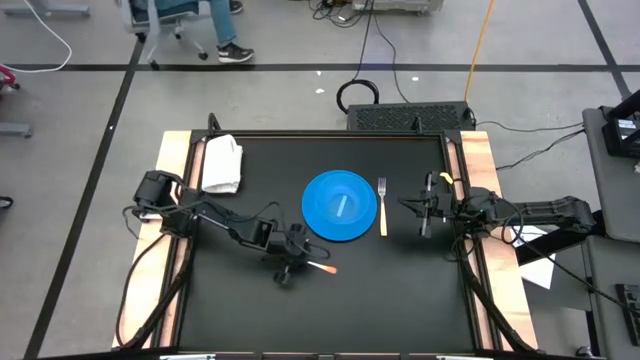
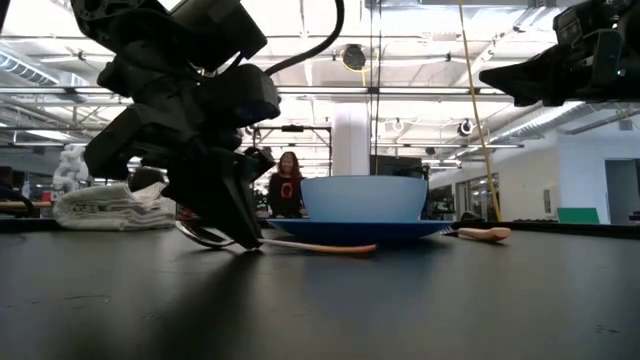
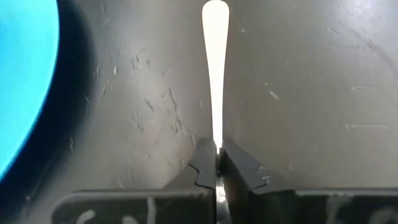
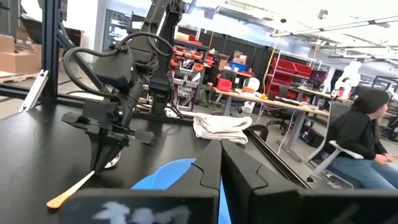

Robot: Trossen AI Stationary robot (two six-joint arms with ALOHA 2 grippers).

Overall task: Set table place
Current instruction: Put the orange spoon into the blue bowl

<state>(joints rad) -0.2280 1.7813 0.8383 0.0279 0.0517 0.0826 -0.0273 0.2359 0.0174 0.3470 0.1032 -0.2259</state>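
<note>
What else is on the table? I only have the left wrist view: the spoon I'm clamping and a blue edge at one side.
Observer: That blue edge is the plate. The low view shows a blue bowl standing on it.
Operator: Is a fork down?
Observer: Yes, a fork lies on the table along the plate's right side.
Operator: Where is the right arm?
Observer: The right gripper hangs shut above the table, to the right of the fork, holding nothing.
</note>
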